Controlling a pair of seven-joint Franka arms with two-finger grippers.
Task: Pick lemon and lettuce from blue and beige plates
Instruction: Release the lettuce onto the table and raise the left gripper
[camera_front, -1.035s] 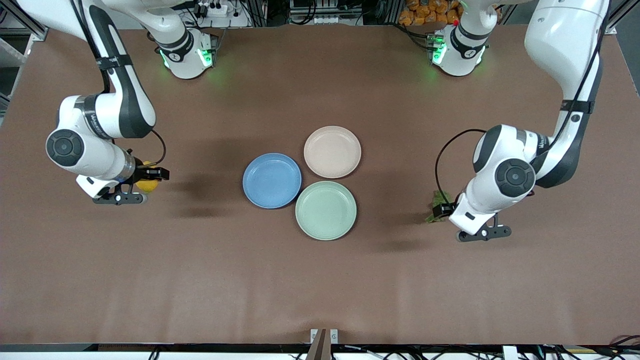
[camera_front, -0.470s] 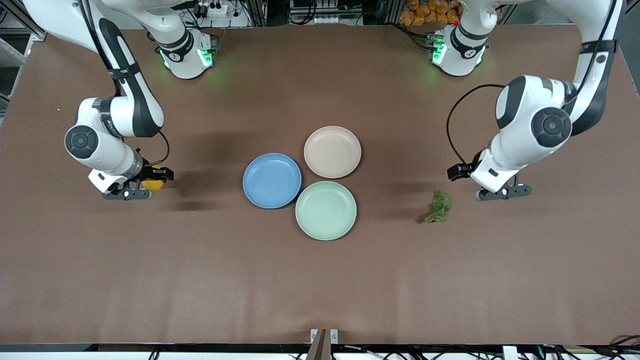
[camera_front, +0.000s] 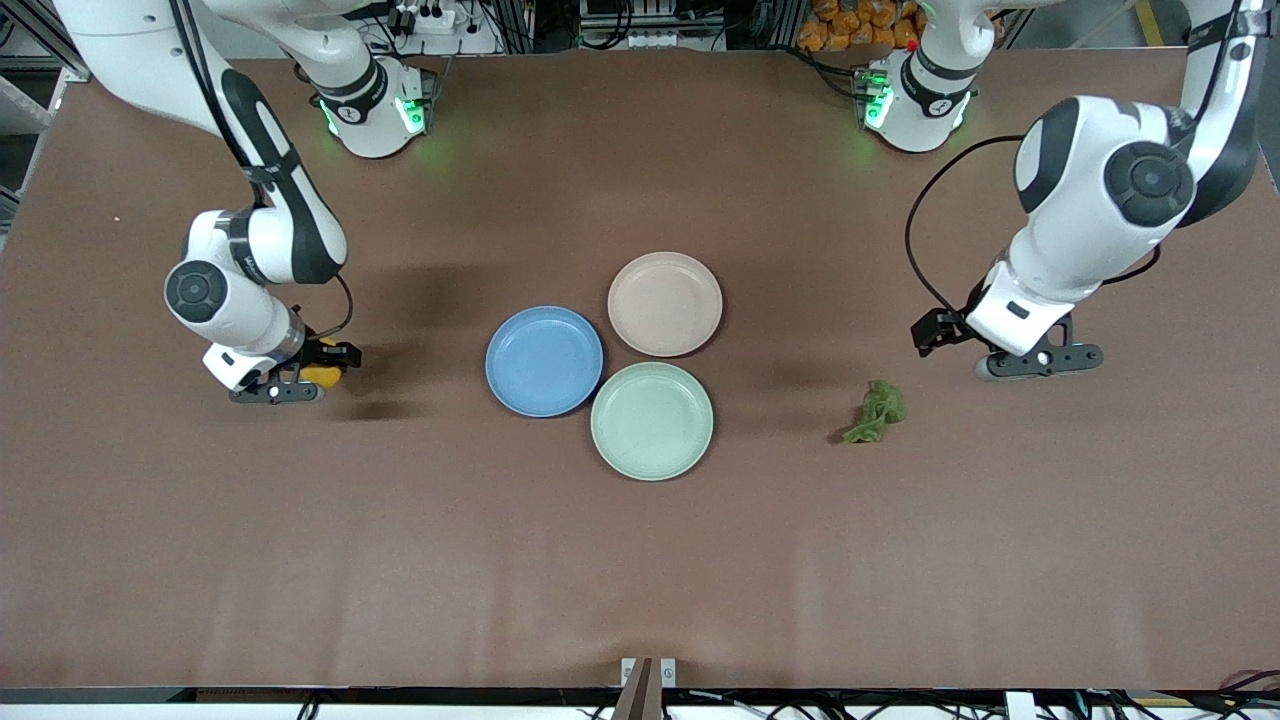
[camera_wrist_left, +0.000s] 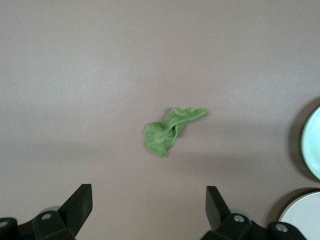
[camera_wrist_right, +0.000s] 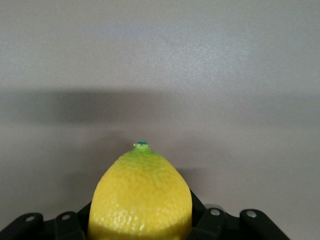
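My right gripper (camera_front: 328, 362) is shut on the yellow lemon (camera_front: 322, 376), low over the table toward the right arm's end, well apart from the plates. The lemon (camera_wrist_right: 141, 195) fills the space between the jaws of the right gripper (camera_wrist_right: 141, 222). The dark green lettuce (camera_front: 875, 412) lies on the bare table toward the left arm's end. My left gripper (camera_front: 937, 330) hangs open above the table beside the lettuce (camera_wrist_left: 167, 134), nothing between the fingertips of the left gripper (camera_wrist_left: 148, 195). The blue plate (camera_front: 544, 361) and beige plate (camera_front: 665, 303) lie empty at the table's middle.
A pale mint-green plate (camera_front: 652, 421), also empty, touches the other two and lies nearest the front camera. Its rim (camera_wrist_left: 314, 145) shows in the left wrist view next to the beige plate (camera_wrist_left: 305, 217). Brown tabletop surrounds everything.
The left arm has risen and pulled back toward its base, leaving the lettuce on the table. The right gripper has moved slightly toward the plates and lower, lemon still in it.
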